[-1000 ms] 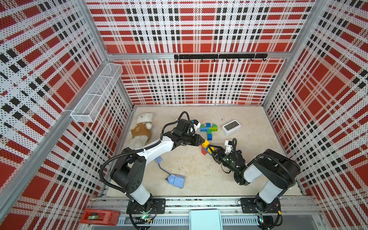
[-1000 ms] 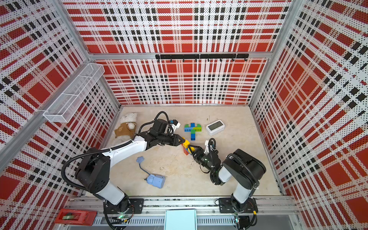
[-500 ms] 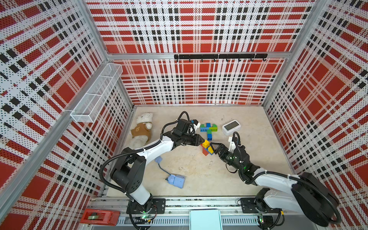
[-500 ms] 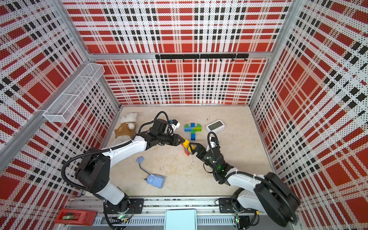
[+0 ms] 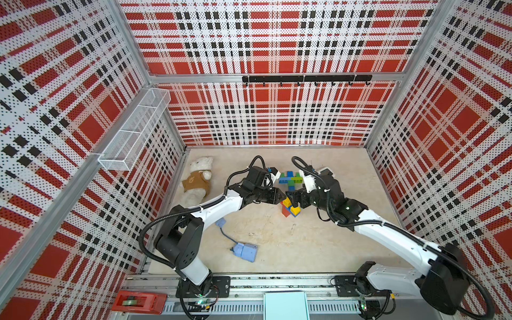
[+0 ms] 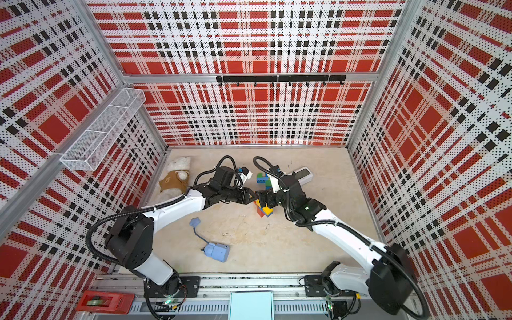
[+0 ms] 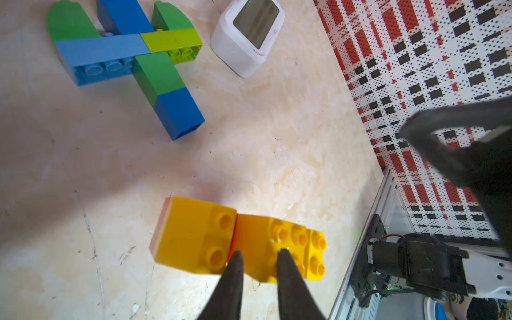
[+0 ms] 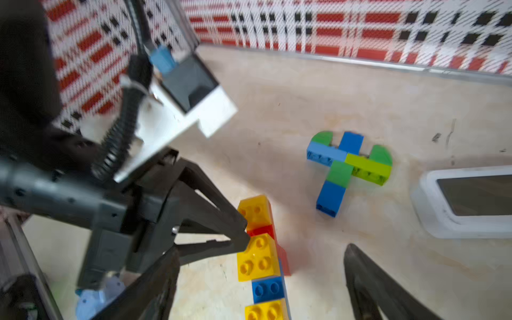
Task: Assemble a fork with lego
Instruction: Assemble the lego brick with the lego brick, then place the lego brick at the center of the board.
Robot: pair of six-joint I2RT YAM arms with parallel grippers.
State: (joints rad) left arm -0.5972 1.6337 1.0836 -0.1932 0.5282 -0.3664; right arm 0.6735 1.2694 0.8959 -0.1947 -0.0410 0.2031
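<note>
At mid-table, left hand [image 7: 259, 253] pinches the lego stack [image 7: 194, 235]; right hand [image 8: 260, 248] gapes wide.

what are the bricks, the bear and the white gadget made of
The bricks look like hard moulded plastic with a glossy finish: crisp studs, sharp edges and a sheen on the flat faces. The bear looks like plush fabric: a fuzzy cream pile, with a tan cloth top. The gadget is probably a smooth matt plastic shell, with rounded moulded corners and a dark, glassy screen.

Bare floor [image 5: 304, 235] — lego [image 5: 288, 203], box [image 5: 245, 252] scattered
</note>
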